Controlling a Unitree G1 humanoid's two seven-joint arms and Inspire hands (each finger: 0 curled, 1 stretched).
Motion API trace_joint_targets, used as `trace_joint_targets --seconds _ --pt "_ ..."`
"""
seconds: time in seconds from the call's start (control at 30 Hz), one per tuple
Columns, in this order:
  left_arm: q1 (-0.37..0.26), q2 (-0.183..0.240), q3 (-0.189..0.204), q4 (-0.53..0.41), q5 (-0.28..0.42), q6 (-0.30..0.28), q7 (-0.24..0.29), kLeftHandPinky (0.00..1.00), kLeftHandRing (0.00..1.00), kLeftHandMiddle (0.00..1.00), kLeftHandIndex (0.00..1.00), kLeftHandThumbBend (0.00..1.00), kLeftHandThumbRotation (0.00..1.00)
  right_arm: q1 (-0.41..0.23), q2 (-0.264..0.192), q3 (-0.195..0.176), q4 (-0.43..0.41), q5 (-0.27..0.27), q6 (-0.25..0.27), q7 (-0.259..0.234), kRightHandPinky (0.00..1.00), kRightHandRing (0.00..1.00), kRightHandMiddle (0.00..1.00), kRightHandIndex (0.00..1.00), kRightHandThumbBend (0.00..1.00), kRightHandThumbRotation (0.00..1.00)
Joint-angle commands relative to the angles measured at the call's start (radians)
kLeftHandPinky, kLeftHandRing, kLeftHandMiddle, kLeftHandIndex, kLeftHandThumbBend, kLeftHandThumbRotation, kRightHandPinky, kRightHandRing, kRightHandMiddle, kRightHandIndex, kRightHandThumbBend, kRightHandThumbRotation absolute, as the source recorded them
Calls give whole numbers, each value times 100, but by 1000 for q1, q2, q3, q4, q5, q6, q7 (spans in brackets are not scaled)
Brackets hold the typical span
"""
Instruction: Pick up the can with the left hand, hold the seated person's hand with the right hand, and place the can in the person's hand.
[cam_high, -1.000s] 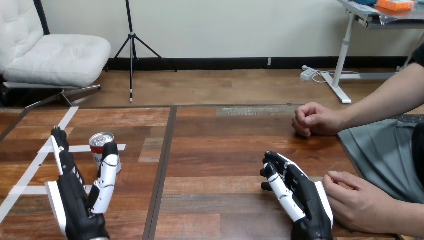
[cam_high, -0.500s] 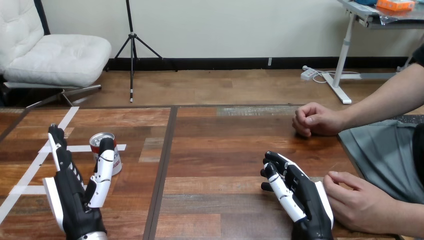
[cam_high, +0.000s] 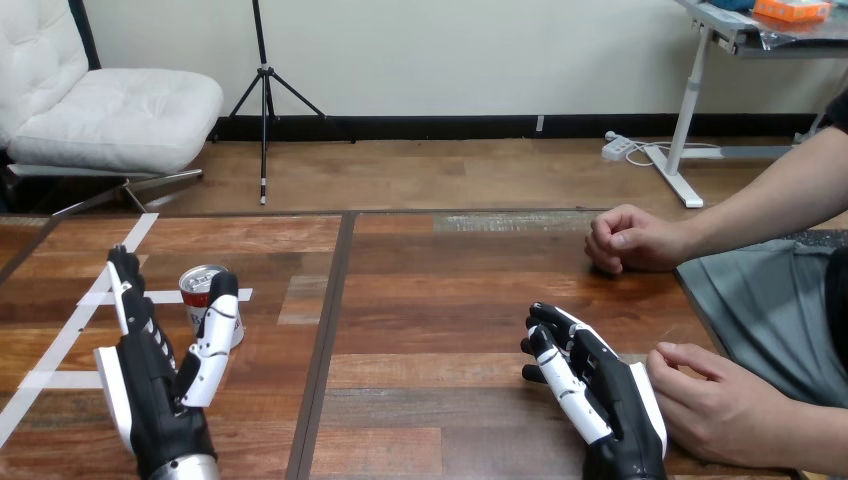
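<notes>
A small red and white can (cam_high: 204, 292) with a silver top stands upright on the table at the left. My left hand (cam_high: 150, 385) is just in front of it, open, fingers straight on the can's left and the thumb (cam_high: 215, 330) overlapping its right side; I cannot tell whether they touch. My right hand (cam_high: 600, 395) rests open on the table at the lower right. The person's near hand (cam_high: 725, 405) lies right beside it, touching or nearly touching its outer edge. The person's far hand (cam_high: 630, 238) is a loose fist on the table further back.
White tape lines (cam_high: 70, 335) cross the table's left part. A dark seam (cam_high: 328, 330) runs down the table between the two halves. The person's lap sits past the table's right edge (cam_high: 700, 305).
My left hand has shifted slightly around the can, first a little left and forward, then right and forward again. The right hand and the person's hands have stayed put.
</notes>
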Motion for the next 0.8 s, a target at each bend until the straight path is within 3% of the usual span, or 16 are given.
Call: trace_joint_targets --seconds 0.0,0.3,0.77 --pt "-85 26 2 8 -3 5 -18 100 100 100 100 57 46 -44 9 4 -19 9 8 1 72 80 83 79 55 58" --pt "-108 28 11 39 -15 1 -46 100 100 100 100 55 38 -42 12 4 -27 13 17 0 72 80 83 79 55 57" --pt "-123 40 8 61 23 37 -27 100 100 100 100 55 35 -39 10 6 -34 11 21 4 72 79 83 79 55 57"
